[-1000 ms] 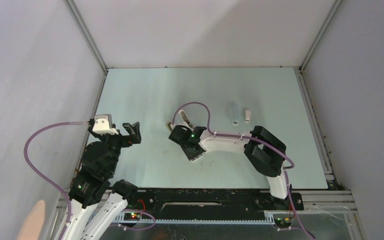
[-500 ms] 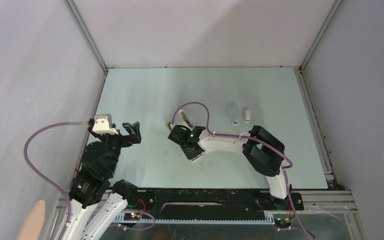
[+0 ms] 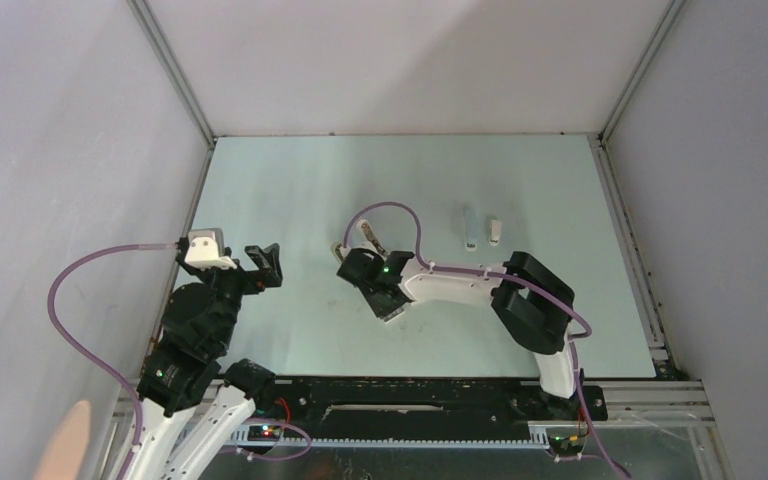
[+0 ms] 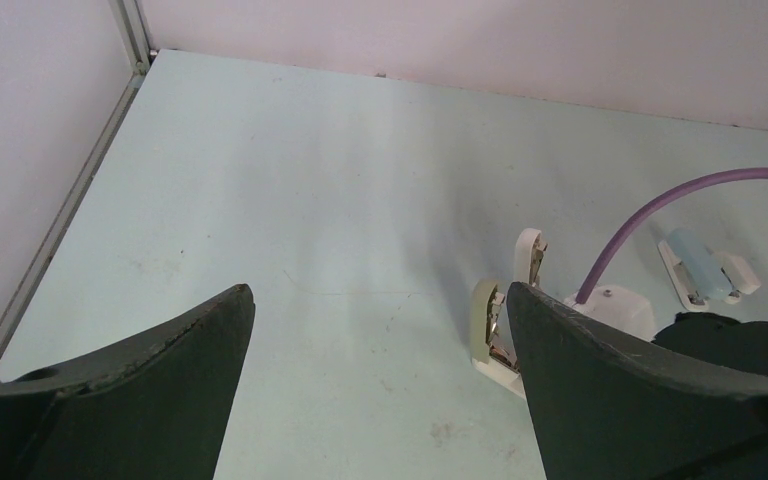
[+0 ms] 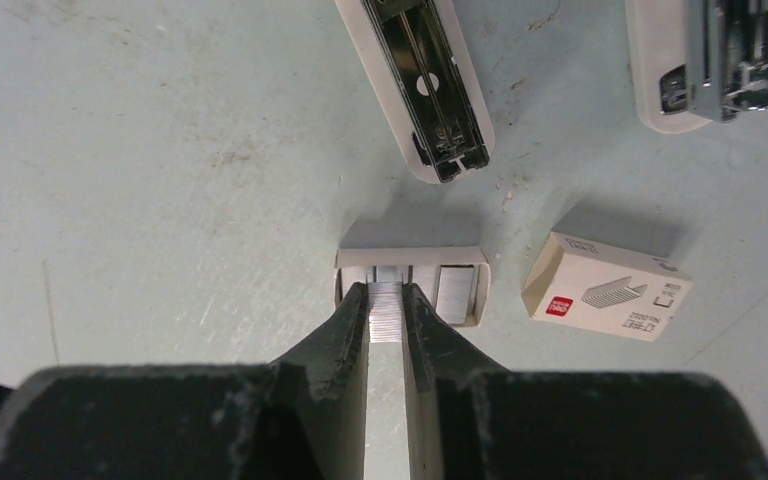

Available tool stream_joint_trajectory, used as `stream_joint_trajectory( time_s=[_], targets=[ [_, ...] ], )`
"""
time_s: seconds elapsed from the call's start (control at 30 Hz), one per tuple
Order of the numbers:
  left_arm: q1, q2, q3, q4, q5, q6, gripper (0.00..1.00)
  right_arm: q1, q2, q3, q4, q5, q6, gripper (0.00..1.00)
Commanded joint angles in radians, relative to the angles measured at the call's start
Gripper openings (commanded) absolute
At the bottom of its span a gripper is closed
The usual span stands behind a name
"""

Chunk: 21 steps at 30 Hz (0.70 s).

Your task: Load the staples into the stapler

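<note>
The stapler (image 5: 425, 95) lies folded open, its metal magazine facing up, with its other half (image 5: 705, 60) to the right. It also shows as the stapler (image 3: 363, 236) from above and beside my left finger (image 4: 610, 390). Below it, a small white tray (image 5: 410, 256) holds the staples (image 5: 387, 312) in silvery strips. My right gripper (image 5: 387, 292) reaches down into the tray. Both its fingers press the sides of one strip, which fills the narrow gap between them. A further strip (image 5: 455, 293) lies free beside it. My left gripper (image 3: 265, 262) hovers open and empty at the left.
A white box sleeve with a red mark (image 5: 605, 285) lies just right of the tray. A light-blue and white object (image 3: 471, 228) and a small white piece (image 3: 495, 232) sit farther back right. A purple cable (image 4: 660, 215) arcs over the right wrist. Enclosure walls ring the table.
My right gripper's jaws have drawn in onto the strip of staples in the tray. Both arms have otherwise hardly moved.
</note>
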Motion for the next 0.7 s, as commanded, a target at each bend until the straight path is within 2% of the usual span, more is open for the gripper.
stream_joint_trajectory(
  time_s=[0.0, 0.3, 0.5, 0.67],
  targets=[
    [0.009, 0.003, -0.002, 0.024, 0.005, 0.003, 1.0, 0.007, -0.114, 0.009, 0.007, 0.005, -0.056, 0.12],
    [0.009, -0.001, -0.003, 0.024, 0.003, 0.003, 1.0, -0.027, -0.234, -0.046, 0.165, -0.032, -0.29, 0.11],
    [0.009, 0.006, -0.003, 0.026, 0.002, 0.003, 1.0, -0.074, -0.246, -0.098, 0.334, -0.125, -0.458, 0.11],
    [0.011, 0.011, -0.004, 0.024, 0.002, 0.005, 1.0, -0.138, -0.225, -0.134, 0.429, -0.261, -0.511, 0.11]
  ],
)
